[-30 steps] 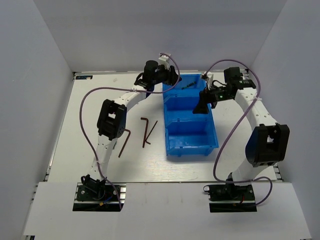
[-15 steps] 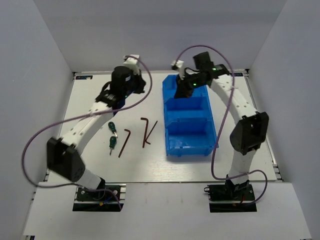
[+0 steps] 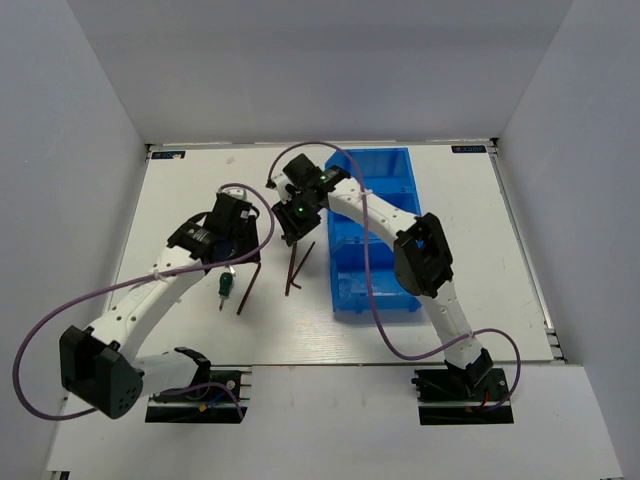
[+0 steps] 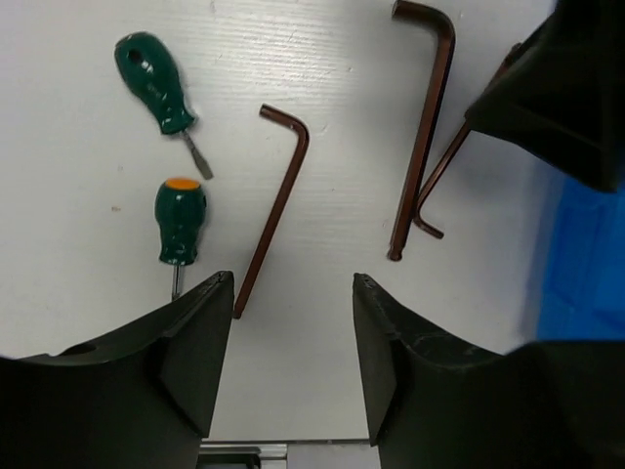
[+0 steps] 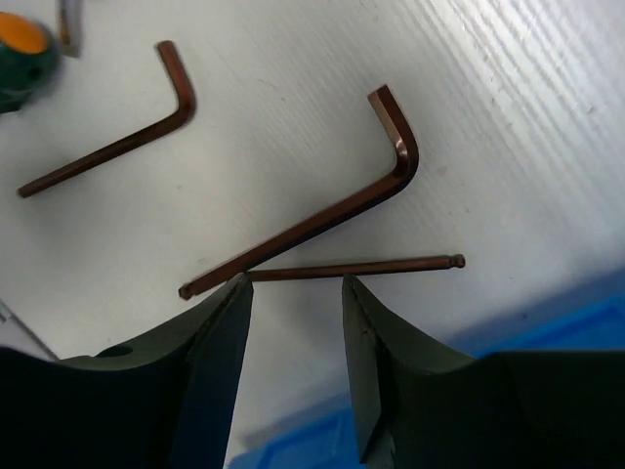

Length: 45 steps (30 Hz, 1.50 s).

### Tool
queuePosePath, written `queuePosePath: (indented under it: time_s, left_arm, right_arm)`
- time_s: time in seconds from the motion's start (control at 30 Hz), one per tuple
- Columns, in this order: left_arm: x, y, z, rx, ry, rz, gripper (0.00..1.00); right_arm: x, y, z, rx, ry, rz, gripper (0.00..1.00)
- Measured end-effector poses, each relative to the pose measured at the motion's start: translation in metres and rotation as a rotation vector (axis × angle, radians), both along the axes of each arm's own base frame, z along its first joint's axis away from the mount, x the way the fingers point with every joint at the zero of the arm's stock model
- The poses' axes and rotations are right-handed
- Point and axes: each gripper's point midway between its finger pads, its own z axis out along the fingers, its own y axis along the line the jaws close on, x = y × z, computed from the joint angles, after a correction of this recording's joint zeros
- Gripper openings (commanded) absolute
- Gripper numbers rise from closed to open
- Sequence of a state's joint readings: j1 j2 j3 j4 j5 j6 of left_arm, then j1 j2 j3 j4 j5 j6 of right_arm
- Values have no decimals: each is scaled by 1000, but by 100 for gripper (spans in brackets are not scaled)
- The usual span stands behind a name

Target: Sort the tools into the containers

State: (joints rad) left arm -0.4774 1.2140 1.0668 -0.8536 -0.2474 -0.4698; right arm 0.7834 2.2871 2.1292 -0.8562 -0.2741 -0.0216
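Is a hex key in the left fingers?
No, the left fingers stand apart and empty; the nearest hex key lies flat on the table.

left gripper: jaws apart, pointing down | right gripper: jaws apart, pointing down

You'll find nothing legible here: the two small stickers on the table's far corners are too tiny to read.

Your table: white top, faint grain, dark edging down both sides. Plain pale grey walls box it in: back wall, left wall, right wall. White panel spans the near edge. Light soft and even; you get only faint shadows on the top
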Motion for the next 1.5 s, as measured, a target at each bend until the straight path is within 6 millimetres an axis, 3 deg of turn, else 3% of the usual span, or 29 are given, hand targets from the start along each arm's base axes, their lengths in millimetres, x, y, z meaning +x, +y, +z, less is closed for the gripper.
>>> queuePosePath:
  time_s: [0.13, 0.4, 0.57, 0.63, 0.73, 0.9, 1.1, 1.33, 1.5]
  left_arm:
    - [-14, 6, 1, -15, 0, 19, 65]
    - [-31, 13, -24, 11, 71, 17, 65]
    - [-31, 13, -26, 17, 75, 6, 65]
    - [-31, 12, -27, 17, 74, 1, 65]
    - [-32, 12, -36, 20, 80, -11, 65]
    - [-34, 13, -58, 45, 115, -32, 65]
    - [-28, 11, -78, 76, 144, -63, 65]
    - [-21, 8, -107, 122, 181, -107, 65]
    - [-16, 6, -128, 164, 218, -135, 60]
  right_arm:
    - [-5, -1, -30, -74, 36, -90, 48]
    - [1, 5, -52, -104, 24, -195, 48]
    - [0, 8, -77, -160, -1, -225, 47]
    - [1, 11, -78, -165, -30, -235, 45]
    - [2, 14, -80, -178, -70, -240, 32]
    - [6, 12, -82, -195, -114, -262, 0]
    - [6, 12, -82, -185, -116, -261, 0]
    - [7, 9, -76, -117, 4, -254, 0]
    - [21, 11, -57, 4, 101, -284, 0]
